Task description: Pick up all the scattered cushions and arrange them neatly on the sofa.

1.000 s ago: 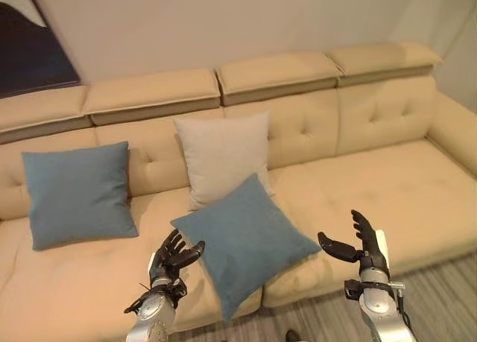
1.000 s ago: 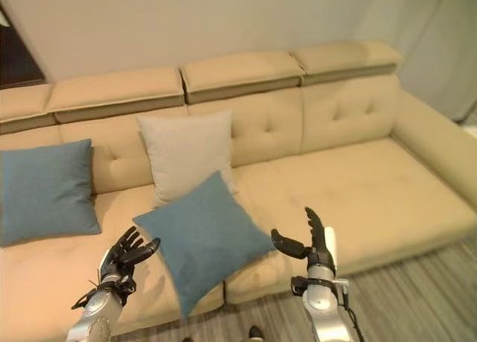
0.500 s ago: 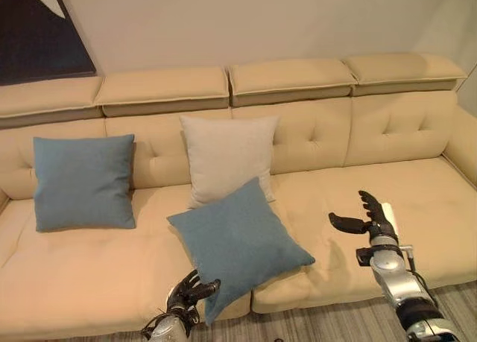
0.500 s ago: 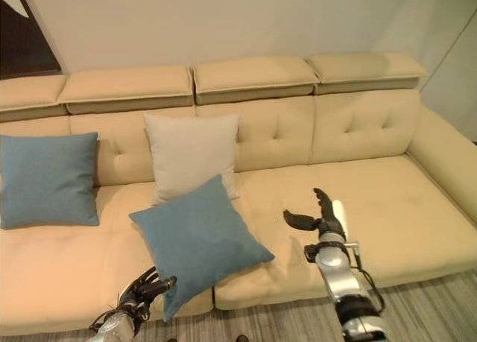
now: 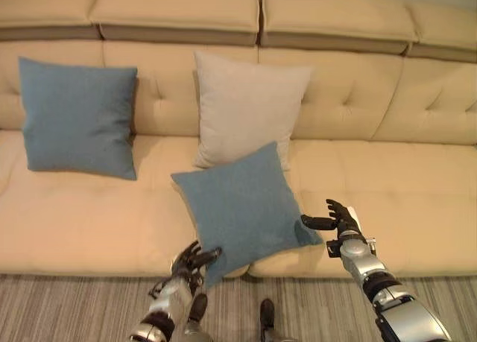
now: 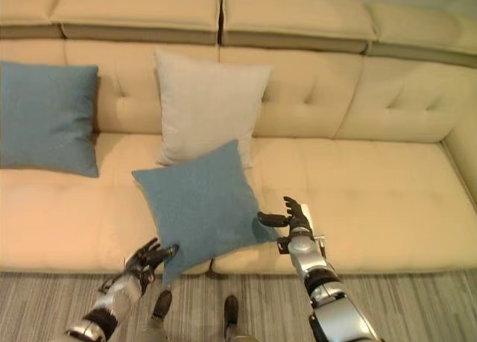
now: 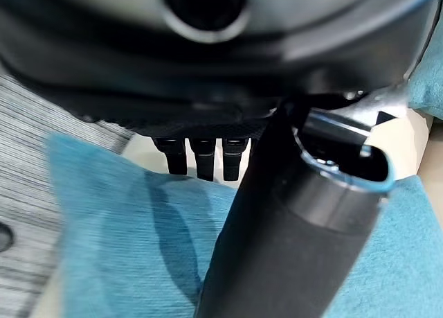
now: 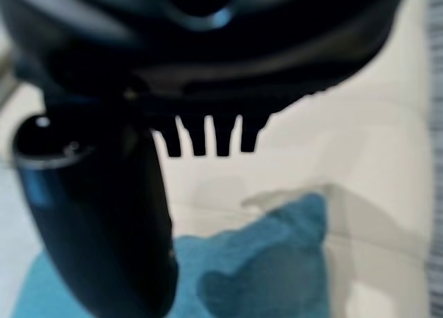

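Here a long beige sofa (image 5: 387, 171) carries three cushions on its seat. A blue cushion (image 5: 78, 117) stands upright against the backrest toward the robot's left, and a pale grey cushion (image 5: 250, 107) stands upright against the backrest near the middle. In front of the grey one, a second blue cushion, the tilted blue cushion (image 5: 242, 208), lies turned like a diamond on the seat, its upper corner overlapping the grey cushion's lower edge and its lower corner hanging over the seat's front edge above the striped grey floor (image 5: 74, 308). The left hand (image 5: 192, 258) sits low at that overhanging corner, fingers spread and relaxed, thumb reaching toward the fabric, closed on nothing; in its wrist view the blue cloth lies just past the straight fingers. The right hand (image 5: 335, 220) is raised beside the cushion's right-hand corner, fingers loosely extended and thumb pointing at the corner, very near it but gripping nothing; whether the thumb tip touches cannot be told.
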